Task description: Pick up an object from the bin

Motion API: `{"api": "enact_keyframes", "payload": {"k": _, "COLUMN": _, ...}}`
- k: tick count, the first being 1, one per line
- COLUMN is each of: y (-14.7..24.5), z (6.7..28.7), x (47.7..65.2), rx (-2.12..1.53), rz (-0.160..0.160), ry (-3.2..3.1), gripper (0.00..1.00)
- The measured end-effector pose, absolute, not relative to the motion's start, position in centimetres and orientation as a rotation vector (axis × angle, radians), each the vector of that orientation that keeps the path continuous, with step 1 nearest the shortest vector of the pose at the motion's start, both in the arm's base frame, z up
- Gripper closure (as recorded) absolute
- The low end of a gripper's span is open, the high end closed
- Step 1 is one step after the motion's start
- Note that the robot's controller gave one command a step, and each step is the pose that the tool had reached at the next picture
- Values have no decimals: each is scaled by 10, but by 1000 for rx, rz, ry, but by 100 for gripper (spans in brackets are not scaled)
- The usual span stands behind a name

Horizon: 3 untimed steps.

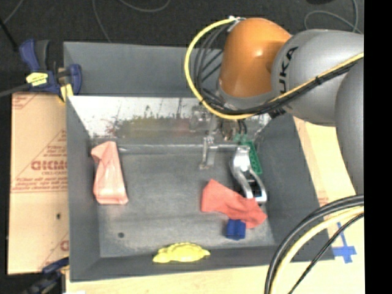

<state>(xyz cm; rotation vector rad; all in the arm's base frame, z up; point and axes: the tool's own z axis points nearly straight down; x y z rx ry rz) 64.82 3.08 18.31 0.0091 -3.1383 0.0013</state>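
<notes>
White-and-green item (245, 169) is lying in the right half of the bin (153, 219), its lower end touching a red cloth (228, 202); it is sitting just right of the tool (222, 157), its long axis running up-down in view; tool opening: cannot tell

The grey KUKA iiwa arm (318, 72) reaches in from two o'clock of the view, its last link sloping toward the centre. An orange cover (248, 57) caps the wrist at one o'clock, ringed by a yellow cable (189, 72). Beneath it the gripper (223, 144) hangs pointing down, just off centre toward three o'clock.
</notes>
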Motion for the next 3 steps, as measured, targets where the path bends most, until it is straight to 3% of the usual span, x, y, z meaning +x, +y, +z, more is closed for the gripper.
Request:
{"api": "enact_keyframes", "payload": {"k": 1, "y": 31, "z": 188, "x": 649, "rx": 9, "rz": 1, "ry": -3146, "gripper": 0}}
{"api": "enact_keyframes", "payload": {"k": 2, "y": -10, "z": 140, "x": 622, "rx": 106, "rz": 2, "ry": -3147, "gripper": 0}}
{"api": "enact_keyframes", "payload": {"k": 3, "y": -25, "z": 84, "x": 643, "rx": 334, "rz": 8, "ry": -3136, "gripper": 0}}
